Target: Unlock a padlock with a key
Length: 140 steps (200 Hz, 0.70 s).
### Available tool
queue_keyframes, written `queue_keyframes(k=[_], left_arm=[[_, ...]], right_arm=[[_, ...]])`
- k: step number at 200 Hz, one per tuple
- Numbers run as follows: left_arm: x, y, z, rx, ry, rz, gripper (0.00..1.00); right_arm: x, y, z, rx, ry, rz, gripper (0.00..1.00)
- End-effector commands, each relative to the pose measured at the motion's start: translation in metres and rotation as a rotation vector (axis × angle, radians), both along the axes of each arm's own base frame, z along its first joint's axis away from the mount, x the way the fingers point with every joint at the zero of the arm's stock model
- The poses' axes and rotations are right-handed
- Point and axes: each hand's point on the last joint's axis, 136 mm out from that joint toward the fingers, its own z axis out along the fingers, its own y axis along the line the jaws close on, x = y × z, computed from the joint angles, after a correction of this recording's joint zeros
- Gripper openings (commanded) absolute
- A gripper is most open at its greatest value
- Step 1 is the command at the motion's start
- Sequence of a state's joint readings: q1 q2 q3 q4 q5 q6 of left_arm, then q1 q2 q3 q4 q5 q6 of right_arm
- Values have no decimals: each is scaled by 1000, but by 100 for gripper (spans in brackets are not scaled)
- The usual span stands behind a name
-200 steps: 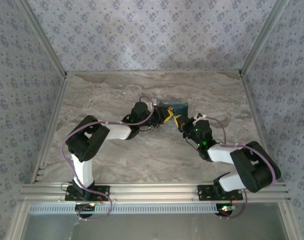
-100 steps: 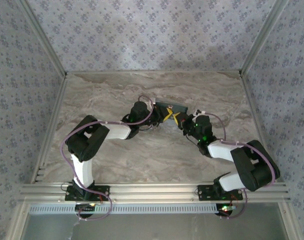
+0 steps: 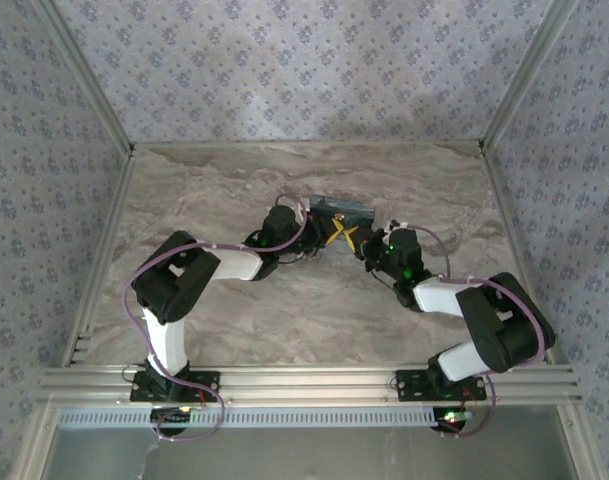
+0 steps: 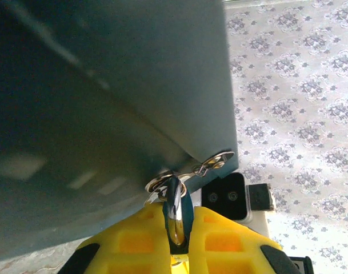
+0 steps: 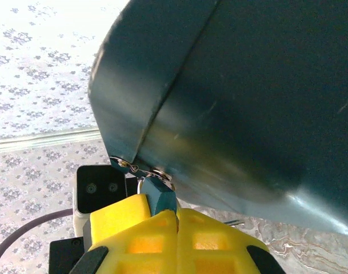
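In the left wrist view my left gripper [image 4: 179, 228] is shut, its yellow fingers [image 4: 145, 240] pinching a blue padlock [image 4: 188, 208] with a shiny silver shackle. The padlock hangs from a ring [image 4: 162, 184] under a dark teal box [image 4: 105, 103]. In the right wrist view my right gripper [image 5: 176, 220] is shut just below the blue padlock's body, right below the ring [image 5: 162, 174] and a small clip [image 5: 123, 164]. Seen from above, the left gripper [image 3: 331, 232] and the right gripper [image 3: 356, 241] meet tip to tip at the box [image 3: 342, 211].
The teal box sits tilted above the marble table [image 3: 224, 190], close over both wrists. Metal frame posts [image 3: 514, 90] and patterned walls [image 3: 304, 60] enclose the table. Cables [image 3: 439, 250] loop along both arms.
The teal box has tilted and turned between the grippers. The right wrist has barely moved. Both grippers stay shut at the same spot.
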State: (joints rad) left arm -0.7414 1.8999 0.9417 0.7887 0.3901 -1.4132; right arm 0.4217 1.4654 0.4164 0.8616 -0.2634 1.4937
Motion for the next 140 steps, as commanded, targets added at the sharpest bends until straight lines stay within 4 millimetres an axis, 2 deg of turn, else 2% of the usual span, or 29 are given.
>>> queue_keyframes(k=[1, 25, 50, 83, 113, 140], left_arm=[[-114, -56, 41, -127, -37, -453, 0], [-107, -48, 25, -77, -17, -411, 0], [-95, -36, 11, -40, 3, -351, 0], [-81, -27, 3, -11, 8, -304, 0], [-73, -21, 0, 1, 11, -276, 0], [-71, -19, -5, 12, 22, -265, 0]], right_arm=[[8, 26, 32, 33, -98, 97, 0], [-1, 24, 16, 4, -61, 135, 0], [-16, 16, -8, -53, -8, 177, 12], [-41, 1, -33, -157, 50, 244, 27], [-63, -12, -44, -259, 73, 317, 29], [-77, -22, -43, -371, 58, 384, 30]])
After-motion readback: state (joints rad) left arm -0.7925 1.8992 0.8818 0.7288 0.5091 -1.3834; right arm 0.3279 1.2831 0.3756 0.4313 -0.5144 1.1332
